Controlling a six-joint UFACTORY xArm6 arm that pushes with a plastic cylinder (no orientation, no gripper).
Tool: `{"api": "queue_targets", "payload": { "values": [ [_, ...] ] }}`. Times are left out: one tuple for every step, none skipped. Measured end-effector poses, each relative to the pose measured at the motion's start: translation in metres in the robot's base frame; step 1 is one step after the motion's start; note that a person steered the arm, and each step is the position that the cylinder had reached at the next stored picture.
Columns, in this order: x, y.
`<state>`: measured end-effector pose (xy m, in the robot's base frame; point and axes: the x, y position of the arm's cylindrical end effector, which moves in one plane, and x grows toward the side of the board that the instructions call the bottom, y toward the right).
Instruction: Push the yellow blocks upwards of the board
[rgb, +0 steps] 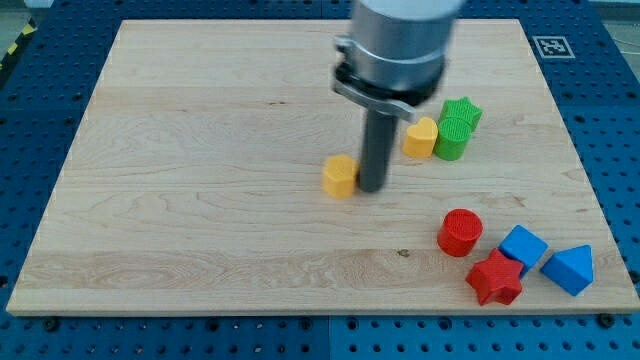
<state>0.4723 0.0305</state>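
A yellow block (340, 176), roughly hexagonal, lies near the middle of the wooden board (200, 150). My tip (371, 188) rests on the board just to its right, touching or almost touching it. A second yellow block, heart-shaped (420, 137), lies further to the view's right and a little higher, pressed against a green cylinder (452, 138). The arm's grey body hides the board above the rod.
A green star (463, 112) sits just above the green cylinder. At the view's lower right lie a red cylinder (460, 232), a red star (495, 278), a blue cube (523, 246) and a blue triangular block (569, 268). A marker tag (550, 45) is off the board's top right corner.
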Motion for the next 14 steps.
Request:
{"api": "queue_targets", "payload": {
  "values": [
    [-0.061, -0.017],
    [-0.091, 0.012],
    [-0.111, 0.033],
    [-0.11, 0.04],
    [-0.1, 0.049],
    [-0.092, 0.068],
    [-0.081, 0.085],
    [-0.072, 0.092],
    [-0.063, 0.097],
    [-0.047, 0.097],
    [-0.029, 0.097],
    [-0.016, 0.093],
    [-0.002, 0.087],
    [0.016, 0.087]
  ]
}}
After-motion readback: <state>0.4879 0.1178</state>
